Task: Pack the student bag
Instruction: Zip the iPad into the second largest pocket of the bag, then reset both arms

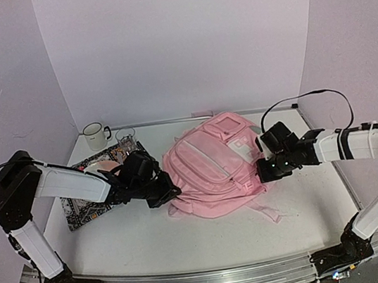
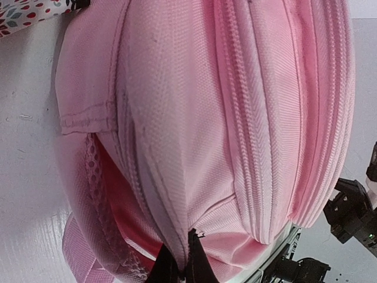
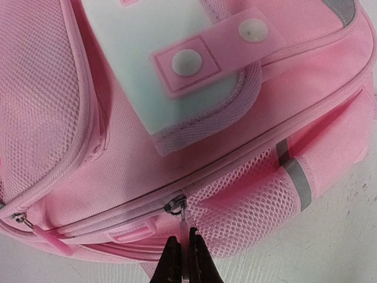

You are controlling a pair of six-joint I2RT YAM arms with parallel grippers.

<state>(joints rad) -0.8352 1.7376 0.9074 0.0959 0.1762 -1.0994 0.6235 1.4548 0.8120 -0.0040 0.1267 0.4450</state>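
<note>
The bag (image 1: 214,166) lies flat mid-table, with an arm reaching in low from each side. The right gripper (image 3: 184,254) is pinched together on the zip pull (image 3: 183,231) at the bag's right edge, beside the mesh pocket (image 3: 247,200). The zip looks shut there, so I'd say opening it is the job in hand. I'd draw the pull slowly along the line of the teeth, not up off the bag. The left gripper (image 2: 178,266) is clamped on a fold of fabric at the bag's left edge, a good anchor against the tug. Both forearms stretch nearly level, wrists turned in towards the bag. A mug (image 1: 93,136) and a glass (image 1: 126,138) stand beyond its far left corner.
</note>
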